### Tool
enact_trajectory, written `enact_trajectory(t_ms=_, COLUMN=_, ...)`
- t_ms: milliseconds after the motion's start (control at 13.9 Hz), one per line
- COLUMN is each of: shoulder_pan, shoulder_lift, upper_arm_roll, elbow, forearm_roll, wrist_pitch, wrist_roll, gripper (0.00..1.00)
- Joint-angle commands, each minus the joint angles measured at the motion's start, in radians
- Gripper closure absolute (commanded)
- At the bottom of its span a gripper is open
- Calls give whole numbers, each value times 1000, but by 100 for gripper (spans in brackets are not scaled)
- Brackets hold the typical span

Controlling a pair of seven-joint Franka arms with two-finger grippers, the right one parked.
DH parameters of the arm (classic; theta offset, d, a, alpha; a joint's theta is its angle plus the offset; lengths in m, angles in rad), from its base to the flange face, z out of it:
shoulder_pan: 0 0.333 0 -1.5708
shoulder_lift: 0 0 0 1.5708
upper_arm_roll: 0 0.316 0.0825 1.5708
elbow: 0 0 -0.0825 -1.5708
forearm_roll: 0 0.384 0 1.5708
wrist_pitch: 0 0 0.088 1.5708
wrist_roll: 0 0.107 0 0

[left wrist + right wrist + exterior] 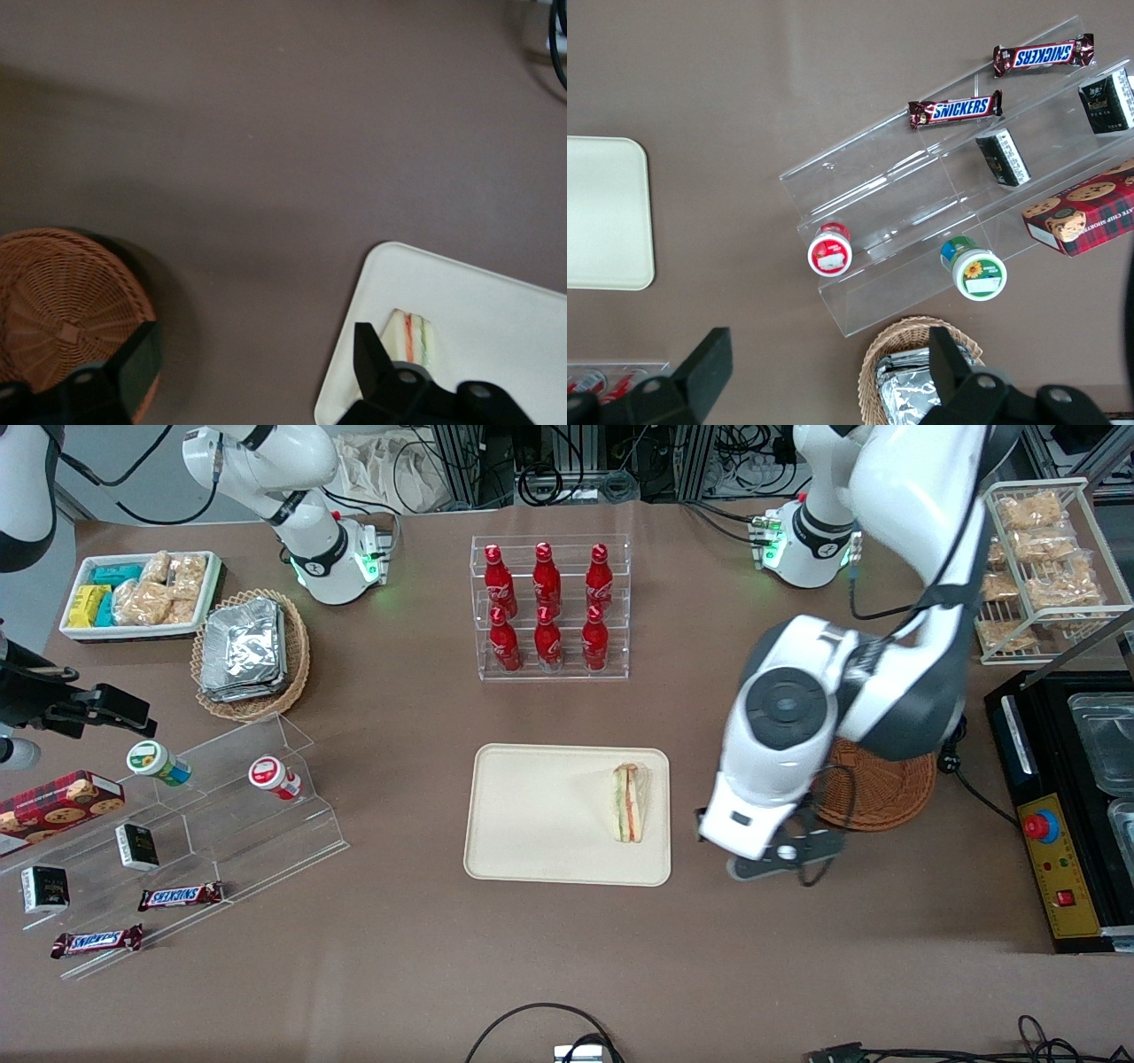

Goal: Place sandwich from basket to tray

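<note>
One sandwich (630, 802) lies on the tray (532, 815), at the tray's end toward my working arm. My gripper (252, 363) hangs with fingers (133, 359) spread and holding nothing, above bare table between the tray and the basket (886, 793), which holds nothing visible.

Brown table (399, 974) w/ cables (532, 1027) at near edge — alu framing (469, 460) farther off.
</note>
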Motion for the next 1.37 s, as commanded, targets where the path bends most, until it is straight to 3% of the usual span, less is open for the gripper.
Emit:
enact_trajectory(t_ms=0, shoulder_pan=-9, shoulder_lift=-78, upper_arm_roll=101, elbow=-12, forearm_roll=-79, wrist_pitch=-63, wrist_roll=91, gripper=0)
enact_trajectory(t_ms=503, shoulder_pan=-9, shoulder_lift=-241, upper_arm_roll=299, elbow=-114, forearm_roll=-233, wrist_pitch=-104, wrist_roll=400, gripper=0)
enact_trajectory(t_ms=647, shoulder_pan=-6, shoulder_lift=-297, upper_arm_roll=305, elbow=-162, forearm_roll=-234, wrist_pitch=-104, wrist_roll=441, gripper=0)
enact_trajectory(t_ms=791, shoulder_pan=101, shoulder_lift=-363, upper_arm_roll=277, elbow=-220, forearm_roll=-242, wrist_pitch=-104, wrist_roll=504, gripper=0)
enact_trajectory(t_ms=1294, shoulder_pan=219, shoulder_lift=-569, upper_arm_roll=240, elbow=-383, forearm_roll=-245, wrist_pitch=-168, wrist_roll=747, gripper=0)
